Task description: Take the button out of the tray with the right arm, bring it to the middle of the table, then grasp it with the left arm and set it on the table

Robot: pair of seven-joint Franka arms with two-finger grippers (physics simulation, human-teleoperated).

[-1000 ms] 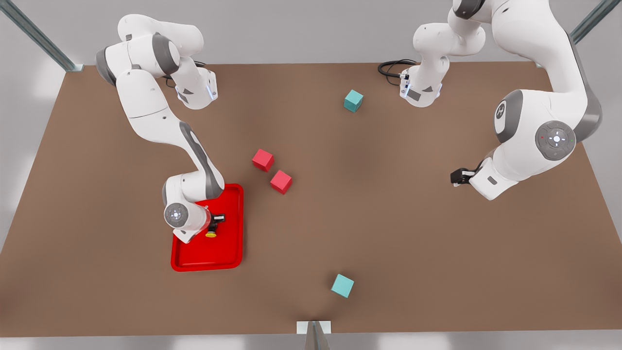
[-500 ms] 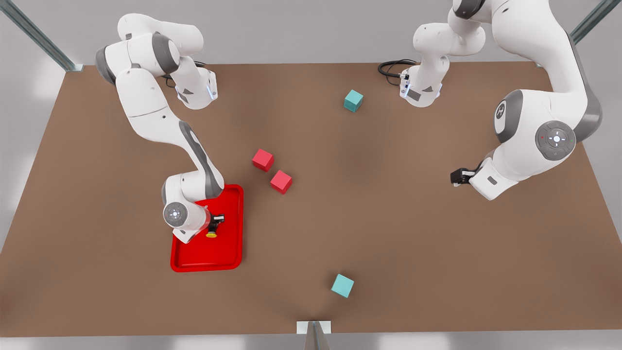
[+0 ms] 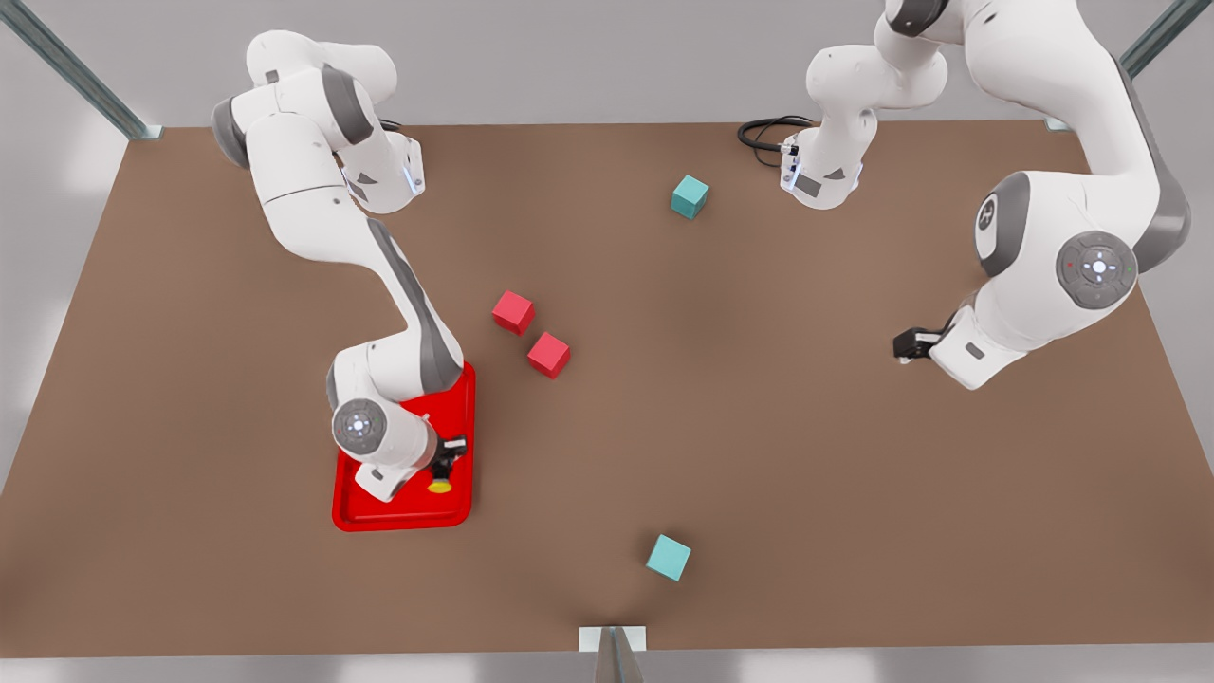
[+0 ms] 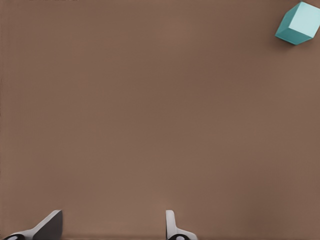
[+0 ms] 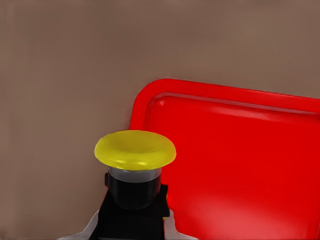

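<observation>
The button (image 3: 439, 486), dark-bodied with a yellow cap (image 5: 135, 149), sits between the fingers of my right gripper (image 3: 444, 467), which is shut on its body (image 5: 132, 200). It hangs over the near right part of the red tray (image 3: 403, 518) on the front view's left; the tray's rounded corner (image 5: 150, 95) lies below it. My left gripper (image 3: 906, 343) waits above the table on the front view's right. It is open and holds nothing, and both fingertips (image 4: 50, 226) show over bare brown table (image 4: 150, 110).
Two red cubes (image 3: 513, 312) (image 3: 548, 354) lie just beyond the tray towards the table's middle. One teal cube (image 3: 689, 196) sits at the back and another (image 3: 669, 557) near the front edge. A teal cube (image 4: 298, 23) appears in the left wrist view.
My right gripper has moved with the button towards the front view's lower right, over the tray's near right part. The left arm has drifted slightly to the front view's right.
</observation>
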